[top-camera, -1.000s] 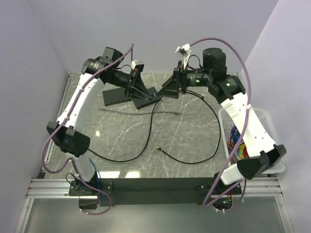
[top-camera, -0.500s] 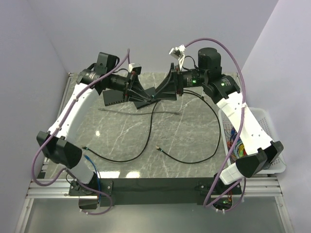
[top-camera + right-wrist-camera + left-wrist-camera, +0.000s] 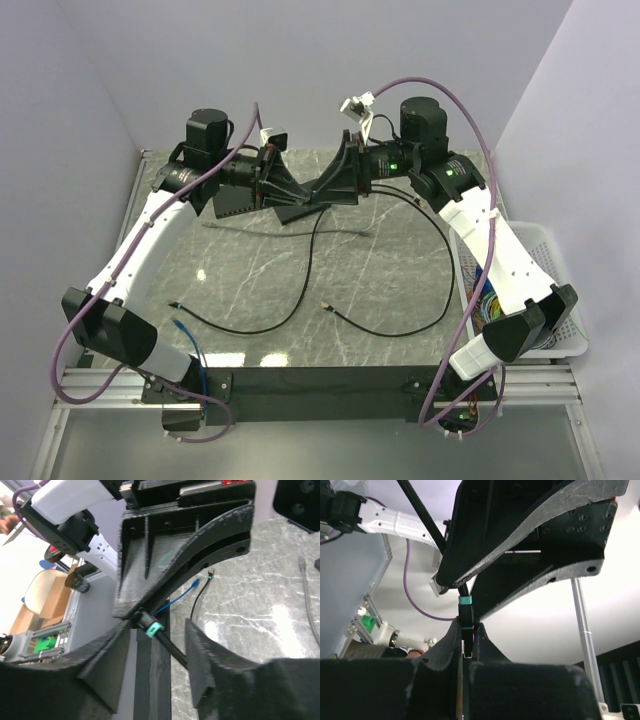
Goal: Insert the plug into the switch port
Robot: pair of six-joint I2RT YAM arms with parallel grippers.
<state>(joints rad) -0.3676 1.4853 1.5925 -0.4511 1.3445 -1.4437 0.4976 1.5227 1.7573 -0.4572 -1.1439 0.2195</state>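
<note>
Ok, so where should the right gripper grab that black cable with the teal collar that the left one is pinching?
Just behind the teal collar, on the black cable: the left gripper is shut over the front of the connector, so only that stretch is free. Come from the side opposite the left gripper, with the right gripper straddling the cable, which runs straight between its fingers.

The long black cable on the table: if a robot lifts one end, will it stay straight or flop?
Probably flop: the cable lies in loose curves on the table. It looks thin, so likely light; a push would probably only bend the loop sideways. Its small tip may be delicate.
</note>
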